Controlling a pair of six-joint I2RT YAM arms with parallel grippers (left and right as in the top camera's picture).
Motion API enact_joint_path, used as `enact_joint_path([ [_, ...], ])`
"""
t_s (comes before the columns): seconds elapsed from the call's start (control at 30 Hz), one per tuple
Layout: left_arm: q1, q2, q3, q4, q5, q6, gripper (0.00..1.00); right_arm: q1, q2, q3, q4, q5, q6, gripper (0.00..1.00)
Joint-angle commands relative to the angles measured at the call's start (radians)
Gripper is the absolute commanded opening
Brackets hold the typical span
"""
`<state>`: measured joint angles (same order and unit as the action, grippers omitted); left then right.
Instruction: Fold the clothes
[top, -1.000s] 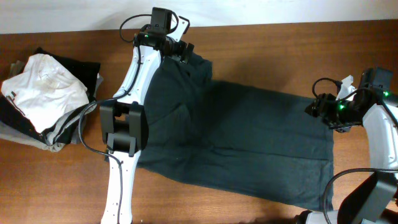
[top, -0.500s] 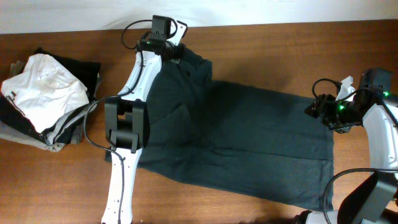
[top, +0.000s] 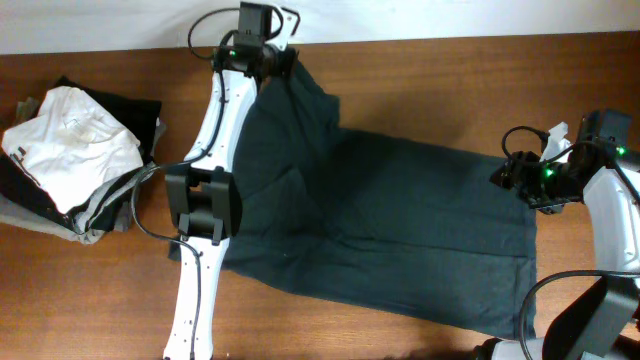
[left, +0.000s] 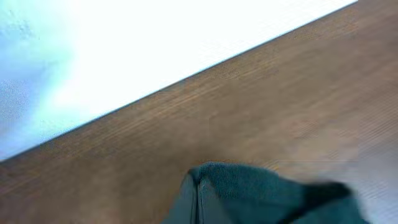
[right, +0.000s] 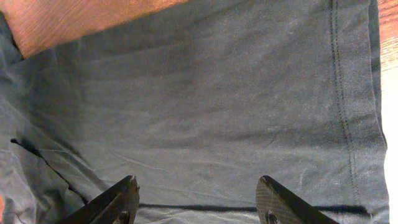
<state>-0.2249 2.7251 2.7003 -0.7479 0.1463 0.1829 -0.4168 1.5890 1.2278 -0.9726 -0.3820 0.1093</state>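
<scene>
**Dark shirt spread across the tabletop, one corner pinched at the back edge**

The dark shirt (top: 400, 230) lies plain side up, charcoal and almost black, covering most of the middle of the tabletop (top: 450, 70). It runs from just right of the left arm to a little short of the right edge. It is mostly flat, with soft creases across the middle and a stitched hem along its right side. At the back left a narrower part of it is drawn up towards the back edge.

The left arm (top: 200, 200) stretches from the near edge all the way to the back, its white links and black joint block lying over the shirt's left margin. Up there the left gripper (top: 283, 62) is closed on that drawn-up piece of cloth. From its own camera I can see a bunched dark fold rising off the wood, with the pale wall beyond. The fingertips themselves are in sight at the bottom there.

The right arm (top: 610, 200) sits at the right edge, bent inward. The right gripper (right: 198, 186) hangs over the shirt near the hem with its two fingers well apart and nothing between them. The tips are clear of the cloth.

By the left edge, well apart from the shirt, there is a pile (top: 100, 225) of other clothes, with a crumpled white garment (top: 70, 140) on top of dark and grey pieces. Black cables loop beside both arms.
</scene>
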Motion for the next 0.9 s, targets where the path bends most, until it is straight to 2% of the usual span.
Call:
enact_joint_path([
  [0.0, 0.003, 0.005, 0.084, -0.105, 0.052, -0.014, 0.0, 0.006, 0.005, 0.016, -0.002, 0.002, 0.006, 0.65],
  [0.2, 0.003, 0.005, 0.184, -0.415, 0.044, 0.007, 0.01, 0.006, 0.011, 0.016, 0.033, 0.071, 0.003, 0.69],
  [0.37, 0.003, 0.005, 0.257, -0.61, -0.043, 0.017, 0.01, 0.003, 0.069, 0.016, 0.135, 0.081, 0.003, 0.72],
  [0.57, 0.003, 0.005, 0.262, -0.667, -0.05, 0.024, 0.01, -0.032, 0.208, 0.019, 0.33, 0.128, 0.003, 0.73],
  [0.67, 0.003, 0.005, 0.262, -0.681, -0.05, 0.024, 0.01, -0.068, 0.274, 0.044, 0.35, 0.241, 0.003, 0.73],
  [0.87, 0.003, 0.005, 0.262, -0.683, -0.05, 0.024, 0.01, -0.092, 0.341, 0.054, 0.421, 0.264, 0.003, 0.73],
])
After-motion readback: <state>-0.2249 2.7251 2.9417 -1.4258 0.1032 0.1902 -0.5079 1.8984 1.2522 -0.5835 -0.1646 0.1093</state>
